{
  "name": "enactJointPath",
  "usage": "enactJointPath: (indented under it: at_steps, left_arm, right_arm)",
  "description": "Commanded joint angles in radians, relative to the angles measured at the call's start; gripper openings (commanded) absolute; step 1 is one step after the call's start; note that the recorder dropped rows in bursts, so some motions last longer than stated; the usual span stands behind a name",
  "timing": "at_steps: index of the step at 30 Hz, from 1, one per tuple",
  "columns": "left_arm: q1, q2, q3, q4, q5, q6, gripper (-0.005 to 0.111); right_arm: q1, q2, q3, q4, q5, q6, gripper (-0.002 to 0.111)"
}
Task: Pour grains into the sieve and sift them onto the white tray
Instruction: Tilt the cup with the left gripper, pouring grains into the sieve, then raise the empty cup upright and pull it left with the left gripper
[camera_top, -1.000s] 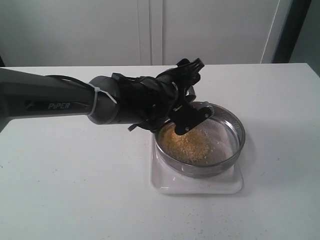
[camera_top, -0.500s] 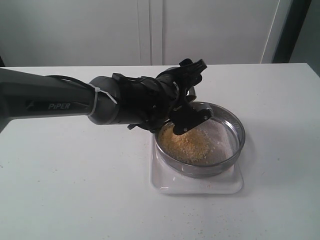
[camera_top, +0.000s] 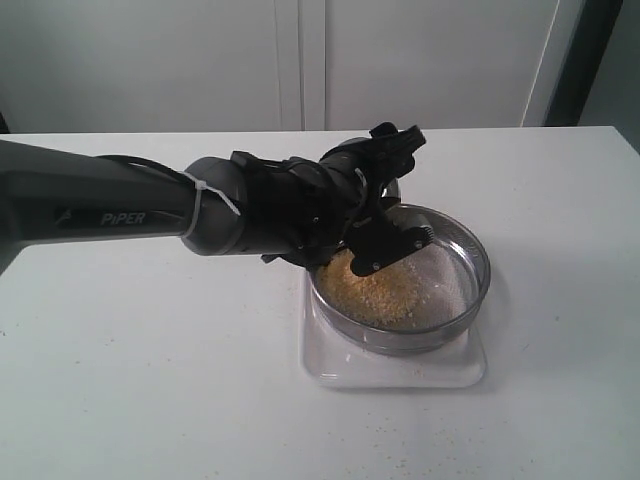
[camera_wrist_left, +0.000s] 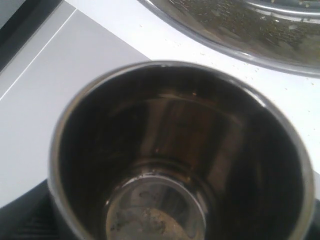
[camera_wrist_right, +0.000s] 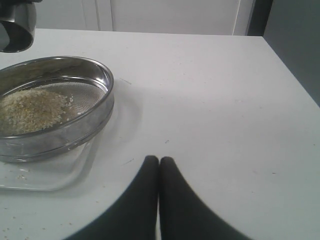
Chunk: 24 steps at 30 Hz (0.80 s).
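Observation:
The sieve (camera_top: 472, 252) rests on the white tray (camera_top: 400, 372), right of the table's middle. A heap of golden grains (camera_top: 380, 290) lies on the left half of its mesh. My left gripper (camera_top: 398, 188) is shut on a small steel cup (camera_top: 384, 186), tipped over the sieve's far left rim. In the left wrist view the cup (camera_wrist_left: 175, 150) looks nearly empty, with a thin residue at its bottom, and the sieve (camera_wrist_left: 240, 30) is beyond its mouth. My right gripper (camera_wrist_right: 159, 161) is shut on nothing, low over bare table beside the sieve (camera_wrist_right: 95, 107), the grains (camera_wrist_right: 30, 107) and the tray (camera_wrist_right: 60, 175).
The left arm (camera_top: 120, 210) stretches across the table from the left edge. Stray grains speckle the white tabletop (camera_top: 150, 400) near the front. White cabinet doors (camera_top: 300, 60) stand behind the table. The table's edge (camera_wrist_right: 285, 65) shows in the right wrist view.
My left gripper with the cup has shifted slightly to the right over the sieve's rim. The grain heap and the right gripper look unchanged.

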Motion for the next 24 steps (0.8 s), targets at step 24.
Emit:
enactJointPath:
  at_steps: [24]
  left_arm:
    - [-0.004, -0.121, -0.004, -0.242, 0.057, -0.765, 0.000]
  right_arm:
    - [-0.006, -0.006, 0.006, -0.002, -0.011, -0.002, 0.000]
